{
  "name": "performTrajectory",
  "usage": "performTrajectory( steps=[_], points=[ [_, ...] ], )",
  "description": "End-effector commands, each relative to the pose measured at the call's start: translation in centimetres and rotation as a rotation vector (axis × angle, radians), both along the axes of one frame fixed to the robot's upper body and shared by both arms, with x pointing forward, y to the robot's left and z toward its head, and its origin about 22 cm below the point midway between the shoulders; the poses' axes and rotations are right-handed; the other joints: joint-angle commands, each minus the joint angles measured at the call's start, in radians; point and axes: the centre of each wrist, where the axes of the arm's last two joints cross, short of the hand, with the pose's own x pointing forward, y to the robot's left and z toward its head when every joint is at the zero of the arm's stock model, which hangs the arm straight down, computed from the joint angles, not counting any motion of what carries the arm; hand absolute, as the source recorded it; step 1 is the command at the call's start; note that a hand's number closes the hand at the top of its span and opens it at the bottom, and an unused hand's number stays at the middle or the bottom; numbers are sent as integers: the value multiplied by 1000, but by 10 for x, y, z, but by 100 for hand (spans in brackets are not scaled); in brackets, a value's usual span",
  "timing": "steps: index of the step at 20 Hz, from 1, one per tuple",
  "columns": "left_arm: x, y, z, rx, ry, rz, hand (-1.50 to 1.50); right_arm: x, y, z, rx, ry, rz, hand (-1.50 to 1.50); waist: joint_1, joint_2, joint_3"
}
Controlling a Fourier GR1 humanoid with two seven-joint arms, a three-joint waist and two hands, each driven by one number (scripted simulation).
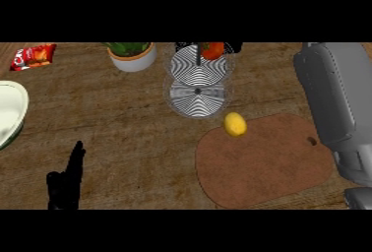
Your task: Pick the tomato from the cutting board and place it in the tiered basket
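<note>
The red tomato (213, 50) is at the upper tier of the wire tiered basket (198, 93), close to its centre pole at the view's top edge. My right forearm runs up the right side. Only a dark part of my right hand (231, 47) shows beside the tomato, and the rest is cut off by the top edge. Whether it holds the tomato cannot be seen. The brown cutting board (276, 167) lies at the lower right with a yellow lemon (234, 124) on its far edge. My left hand (65, 183) rests open at the lower left, fingers up.
A white pot with a green plant (133, 56) stands left of the basket. A red snack bag (33, 56) lies at the far left corner. The rim of a white plate (13, 110) shows at the left edge.
</note>
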Motion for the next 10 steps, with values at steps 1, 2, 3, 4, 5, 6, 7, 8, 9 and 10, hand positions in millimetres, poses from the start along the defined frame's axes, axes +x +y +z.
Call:
performTrajectory(
  steps=[1,2,3,4,5,6,7,8,9,10],
  points=[
    [-12,2,-9,-6,42,40,0,-13,-4,5,159,-38,-47,-150,-41,-14,-4],
    [-11,17,-5,15,47,66,0,-16,0,2,157,-16,-35,-150,-49,-19,-5],
    [-19,14,-12,3,73,67,0,-19,-3,-10,160,-3,-37,-150,-62,-21,-4],
    [-14,13,-6,-1,43,75,0,-21,1,-13,158,21,-33,-150,-66,-25,-5],
    [-16,15,-6,4,53,85,0,-26,-3,-9,166,-16,-31,-150,-78,-29,-3],
    [-24,13,-12,0,71,78,0,-30,-5,-12,156,3,-32,-150,-82,-30,-4],
    [-23,14,-11,0,70,86,0,-34,7,-13,174,-16,0,-150,-85,-33,-4],
    [-26,17,-11,17,73,89,0,-39,10,-21,180,-12,11,-150,-86,-31,-4],
    [-26,17,-10,-2,71,92,0,-43,12,-19,174,-20,21,-150,-89,-35,-4],
    [-26,19,-8,13,61,101,0,-47,13,-25,165,-13,24,-150,-93,-35,-4]
  ],
)
